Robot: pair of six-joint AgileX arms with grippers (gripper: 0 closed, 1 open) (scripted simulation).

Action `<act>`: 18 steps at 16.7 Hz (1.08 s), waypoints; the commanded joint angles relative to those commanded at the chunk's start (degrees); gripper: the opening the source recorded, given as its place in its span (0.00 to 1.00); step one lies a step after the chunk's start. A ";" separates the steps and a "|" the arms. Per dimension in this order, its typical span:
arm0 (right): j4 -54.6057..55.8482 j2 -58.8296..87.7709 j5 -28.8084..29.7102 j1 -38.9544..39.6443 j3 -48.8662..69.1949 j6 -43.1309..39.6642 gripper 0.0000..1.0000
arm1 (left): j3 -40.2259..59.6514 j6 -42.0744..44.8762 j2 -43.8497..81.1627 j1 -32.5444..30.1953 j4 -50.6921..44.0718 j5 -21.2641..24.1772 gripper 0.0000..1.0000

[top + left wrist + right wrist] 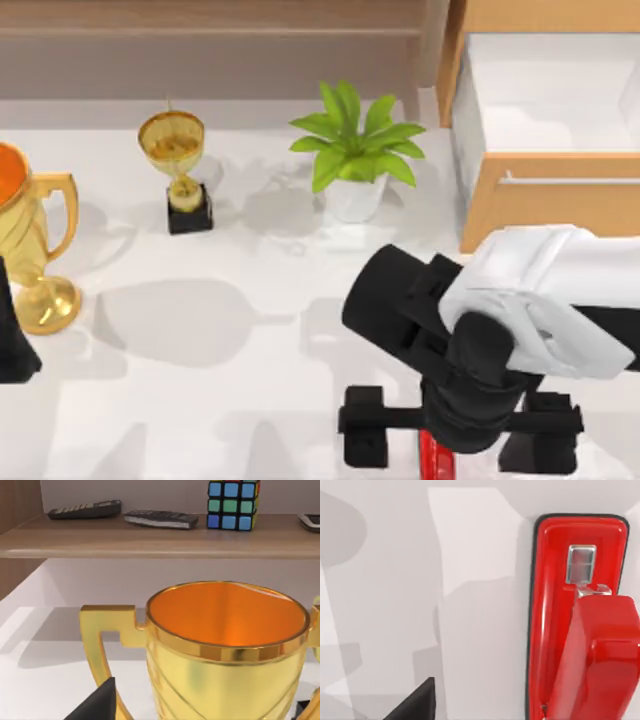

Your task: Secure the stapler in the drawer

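Hovering low at the table's front right, right gripper (460, 440) sits directly over the stapler (436, 458), fingers spread wide on either side of it. Stapler lies flat on the white table (230, 400). Drawer (550, 200) stands open at back right. Left gripper: state cannot be told.

The stapler (436, 458) is a glossy red oblong with a black base edge and a silver metal plate, lying flat on the white table at its near edge. The drawer (548, 200), light-brown wood with white interior and silver handle, stands open at far right.
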 joint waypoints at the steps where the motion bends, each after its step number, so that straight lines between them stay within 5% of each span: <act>1: 2.41 0.90 0.00 0.04 -1.01 0.05 1.00 | 0.00 0.00 0.00 0.00 0.00 0.00 1.00; 8: 7.28 3.39 0.01 0.16 -3.81 0.21 1.00 | 0.00 0.00 0.00 0.00 0.00 0.00 1.00; 18: 7.28 3.39 0.01 0.16 -3.81 0.21 0.25 | 0.00 0.00 0.00 0.00 0.00 0.00 1.00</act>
